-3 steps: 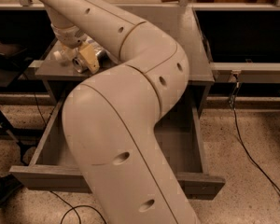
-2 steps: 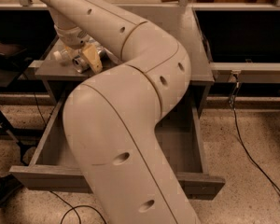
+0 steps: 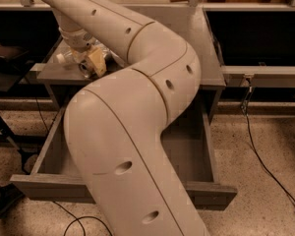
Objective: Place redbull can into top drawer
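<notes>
My gripper (image 3: 91,63) is low over the left part of the grey cabinet top (image 3: 59,73), at the end of my big beige arm (image 3: 137,107). A small round metal top, the redbull can (image 3: 83,69), shows right beside the gripper's yellowish pad; the rest of the can is hidden. A clear plastic bottle with a white cap (image 3: 62,59) lies just left of it. The top drawer (image 3: 45,154) is pulled open below the cabinet top. My arm covers most of its inside and the middle of its front panel (image 3: 44,186), so the handle is hidden.
A black chair or cart (image 3: 5,63) stands at the left. Dark open shelves run along the back on both sides. A cable (image 3: 265,166) trails over the speckled floor at the right, and another loops under the drawer front.
The gripper has edged slightly right and toward the front of the cabinet top. The drawer has not moved.
</notes>
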Robot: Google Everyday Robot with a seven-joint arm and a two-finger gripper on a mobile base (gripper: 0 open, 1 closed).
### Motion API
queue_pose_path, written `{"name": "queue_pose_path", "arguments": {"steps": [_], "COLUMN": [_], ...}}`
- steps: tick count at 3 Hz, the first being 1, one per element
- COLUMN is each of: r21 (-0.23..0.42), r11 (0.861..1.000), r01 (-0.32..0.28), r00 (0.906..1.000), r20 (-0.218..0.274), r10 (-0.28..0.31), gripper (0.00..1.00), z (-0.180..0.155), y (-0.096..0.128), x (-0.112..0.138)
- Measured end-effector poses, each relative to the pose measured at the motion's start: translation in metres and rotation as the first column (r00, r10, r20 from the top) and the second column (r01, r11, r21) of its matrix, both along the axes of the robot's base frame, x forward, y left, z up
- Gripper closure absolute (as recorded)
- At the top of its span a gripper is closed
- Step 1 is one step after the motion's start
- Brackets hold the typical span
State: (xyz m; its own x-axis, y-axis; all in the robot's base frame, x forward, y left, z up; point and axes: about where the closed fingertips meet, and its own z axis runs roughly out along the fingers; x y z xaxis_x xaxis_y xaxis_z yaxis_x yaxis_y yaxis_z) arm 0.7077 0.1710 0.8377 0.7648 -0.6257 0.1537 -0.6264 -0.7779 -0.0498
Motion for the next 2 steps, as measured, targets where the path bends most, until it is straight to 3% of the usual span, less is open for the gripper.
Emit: {"name": "queue_pose_path", "arguments": {"steps": [2], "r21": [0.011], "r11": [0.999], "r01": [-0.03], "r00": [0.9994], "r20": [0.019], "r10": [0.03], "gripper": [0.94], "z": [0.0077], "y": [0.0073], "x": [0.0047]}}
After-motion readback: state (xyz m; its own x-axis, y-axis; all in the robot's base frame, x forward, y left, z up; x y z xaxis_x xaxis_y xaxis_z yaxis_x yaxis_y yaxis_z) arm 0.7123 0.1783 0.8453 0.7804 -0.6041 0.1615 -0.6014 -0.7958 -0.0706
